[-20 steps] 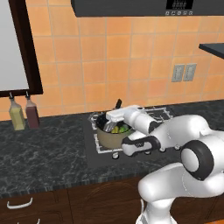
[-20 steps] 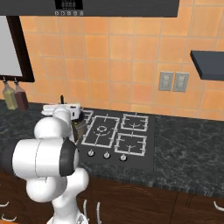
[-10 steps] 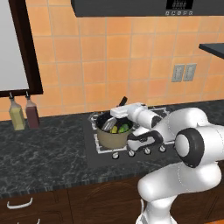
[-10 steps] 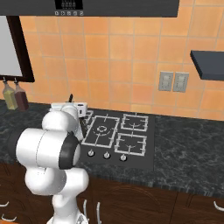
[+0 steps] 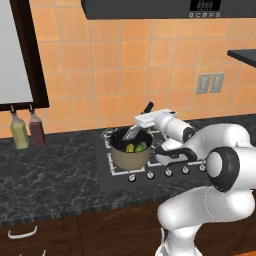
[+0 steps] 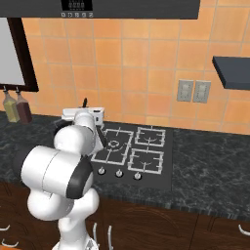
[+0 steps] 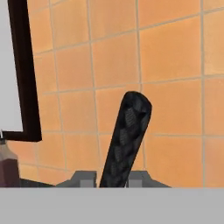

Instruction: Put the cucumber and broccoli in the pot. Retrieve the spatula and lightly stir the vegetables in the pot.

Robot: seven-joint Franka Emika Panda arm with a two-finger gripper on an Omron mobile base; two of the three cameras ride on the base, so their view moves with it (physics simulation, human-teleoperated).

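Observation:
The tan pot (image 5: 125, 157) stands on the front left burner of the cooktop (image 5: 107, 172). Inside it lie the vegetables, a yellow-green piece (image 5: 130, 148) and a darker green piece (image 5: 142, 146). My gripper (image 5: 145, 119) hovers over the pot's far rim, shut on the spatula's black handle (image 5: 148, 107). The spatula's silver slotted head (image 5: 131, 133) slants down into the pot. In the hand view the handle (image 7: 127, 135) rises between my fingertips (image 7: 83, 178) toward the tiled wall. In the right base view my arm hides the pot; the handle tip (image 6: 85, 102) pokes above the hand.
Two bottles (image 5: 20, 131) (image 5: 36, 129) stand on the dark counter at the left, under a dark-framed window (image 5: 30, 55). The other burners (image 6: 146, 158) lie to the pot's right. A hood (image 5: 165, 7) hangs overhead and a dark shelf (image 6: 232, 71) juts out at the right.
My hand has shifted slightly over the pot with the spatula still in its grip, and the arm's elbow has swung. The spatula's head stays in the pot.

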